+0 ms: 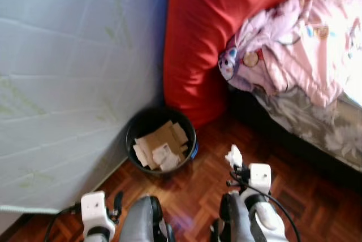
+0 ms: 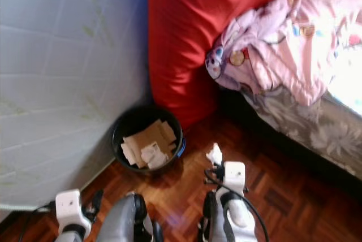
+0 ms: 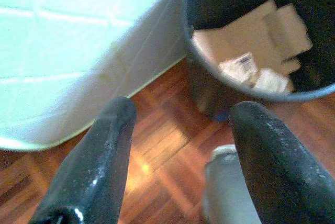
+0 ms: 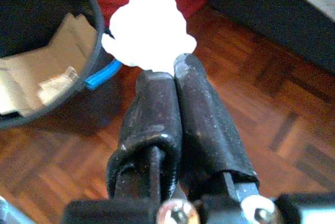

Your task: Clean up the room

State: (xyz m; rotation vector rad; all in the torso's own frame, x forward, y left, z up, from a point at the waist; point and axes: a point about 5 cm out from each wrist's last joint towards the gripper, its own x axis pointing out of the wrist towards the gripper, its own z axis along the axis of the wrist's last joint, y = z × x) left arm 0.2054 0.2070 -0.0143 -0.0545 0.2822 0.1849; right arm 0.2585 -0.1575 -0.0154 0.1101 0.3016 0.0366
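Note:
A black round bin (image 1: pixel 160 140) stands on the wooden floor in the corner, holding cardboard pieces (image 1: pixel 160 146) and paper scraps. My right gripper (image 4: pixel 167 75) is shut on a crumpled white tissue (image 4: pixel 149 30), held above the floor to the right of the bin (image 4: pixel 31 46); the tissue (image 1: pixel 234 156) sticks up from the fingertips. My left gripper (image 3: pixel 180 114) is open with nothing between its fingers (image 3: pixel 99 156), low at the left, pointing toward the bin (image 3: pixel 261 41).
A pale quilted mattress standing on its edge (image 1: pixel 73 72) fills the left. A red cushion (image 1: pixel 209 38) leans behind the bin. At the right a bed (image 1: pixel 317 117) carries a pink blanket (image 1: pixel 300 44). Parquet floor (image 1: pixel 198 191) lies between bin and bed.

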